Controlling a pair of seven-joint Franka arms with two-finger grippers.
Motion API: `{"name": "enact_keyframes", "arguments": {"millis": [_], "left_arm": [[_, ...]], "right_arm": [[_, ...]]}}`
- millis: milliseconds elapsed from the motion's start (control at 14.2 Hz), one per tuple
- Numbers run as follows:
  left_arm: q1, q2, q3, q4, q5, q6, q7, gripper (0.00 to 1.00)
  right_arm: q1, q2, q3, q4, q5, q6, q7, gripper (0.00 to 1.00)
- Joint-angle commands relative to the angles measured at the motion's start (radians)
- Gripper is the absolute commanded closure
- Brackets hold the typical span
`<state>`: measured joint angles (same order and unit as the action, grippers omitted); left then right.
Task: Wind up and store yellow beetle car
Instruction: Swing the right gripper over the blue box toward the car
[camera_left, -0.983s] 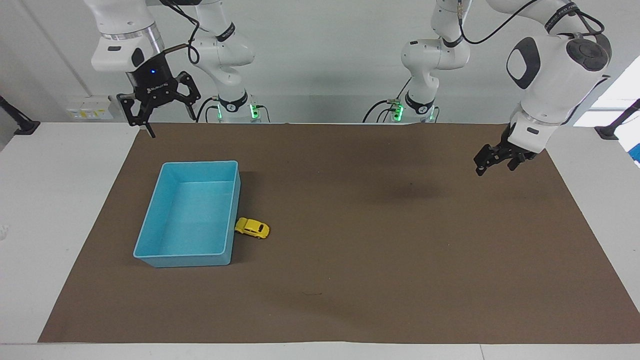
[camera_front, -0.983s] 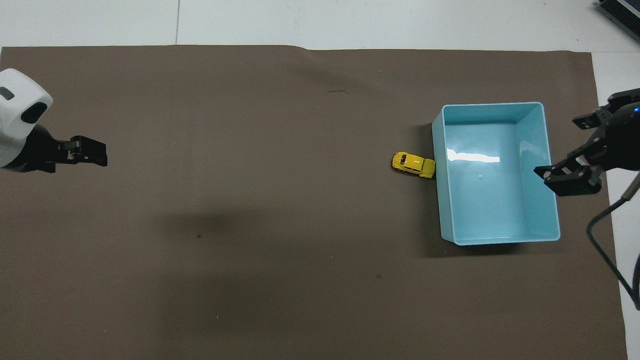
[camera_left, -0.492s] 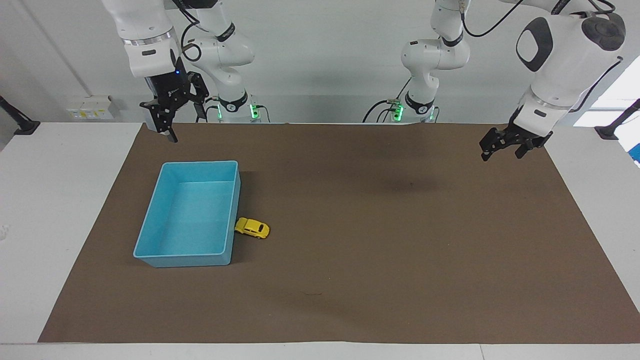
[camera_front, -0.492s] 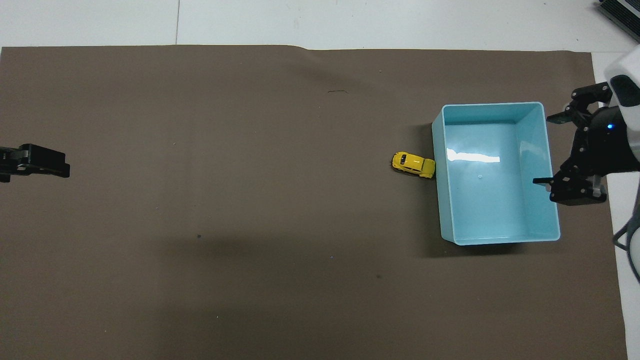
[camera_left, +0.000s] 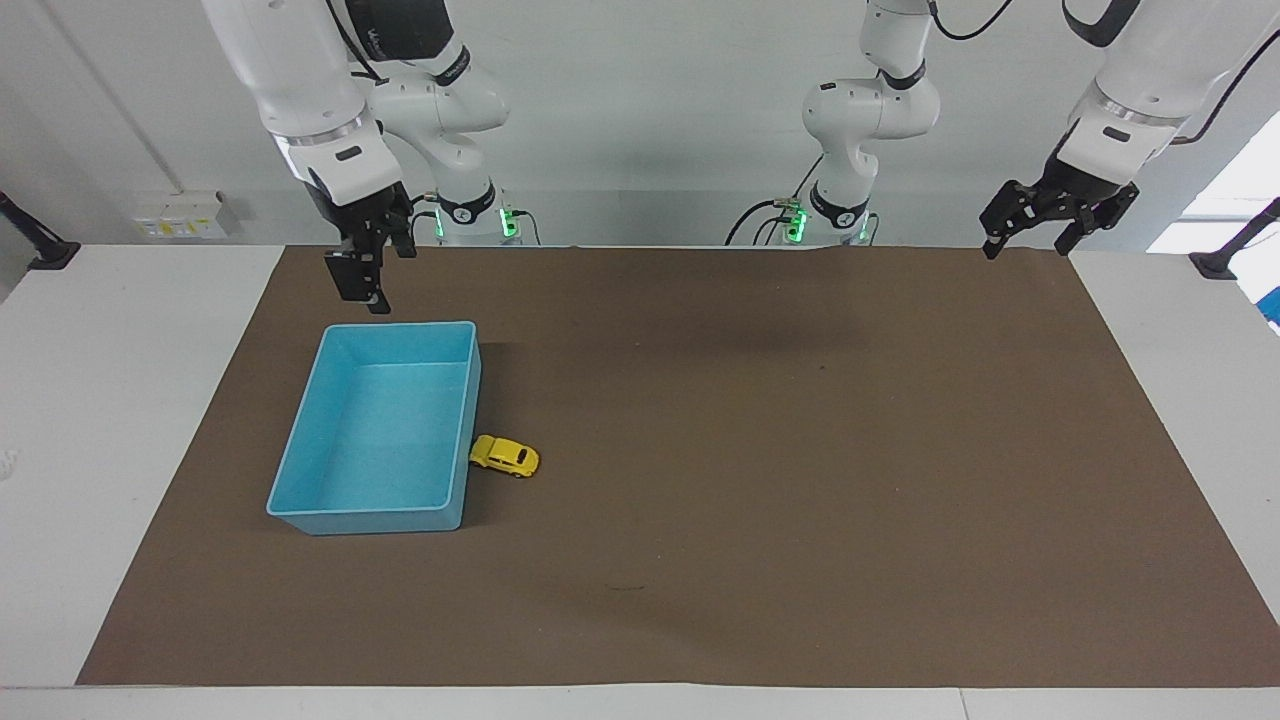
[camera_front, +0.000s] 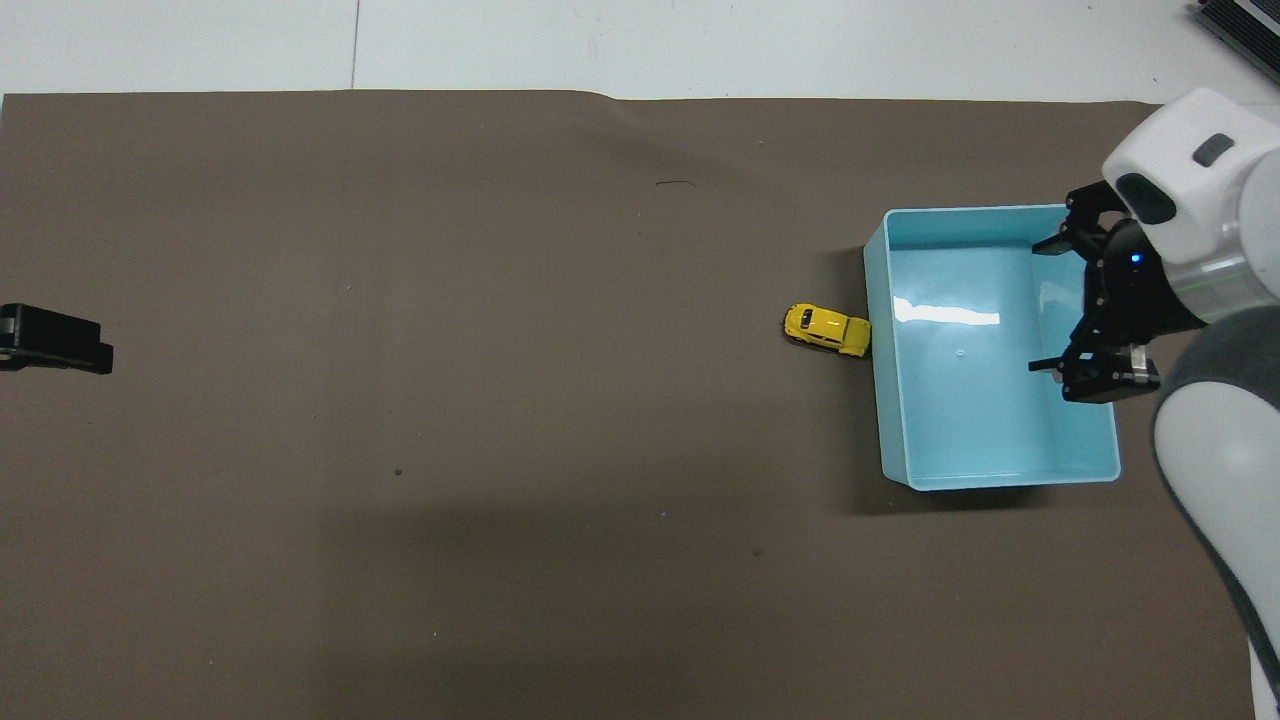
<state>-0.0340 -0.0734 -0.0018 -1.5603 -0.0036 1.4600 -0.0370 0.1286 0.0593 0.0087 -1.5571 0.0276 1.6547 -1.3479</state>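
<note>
Brown mat (camera_left: 760, 480) covers the table. Light blue bin (camera_left: 300, 455), left of centre in the facing view. Right gripper (camera_left: 362, 285) hangs over its upper rim, fingers spread; left gripper (camera_left: 1040, 225), upper right, also spread. Tiny yellow car (camera_left: 504, 456), rounded, dark windows, touching the bin's wall, well apart from both grippers.

Both arms (camera_left: 300, 80) are glossy white with grey joint caps and looping black cables. The grippers (camera_left: 360, 280) are black. Green lights (camera_left: 505, 218) glow at the bases, top centre.

Robotics lab: two bench-mounted arms (camera_left: 440, 90), brown mat (camera_left: 760, 450), white table (camera_left: 110, 400).
</note>
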Motion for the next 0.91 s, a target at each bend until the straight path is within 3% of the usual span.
{"name": "enact_keyframes", "arguments": {"millis": [0, 421, 843], "left_arm": [[0.009, 0.0, -0.003, 0.032, -0.01, -0.065, 0.016, 0.0], [0.003, -0.026, -0.006, 0.029, -0.013, -0.052, 0.003, 0.0], [0.011, -0.026, 0.003, 0.029, -0.013, -0.053, 0.002, 0.0]], "right_arm": [[-0.006, 0.048, 0.023, 0.006, 0.038, 0.051, -0.025, 0.0], [-0.006, 0.161, 0.031, 0.003, 0.037, 0.149, -0.053, 0.0], [0.023, 0.218, 0.031, -0.004, 0.029, 0.23, -0.059, 0.0]]}}
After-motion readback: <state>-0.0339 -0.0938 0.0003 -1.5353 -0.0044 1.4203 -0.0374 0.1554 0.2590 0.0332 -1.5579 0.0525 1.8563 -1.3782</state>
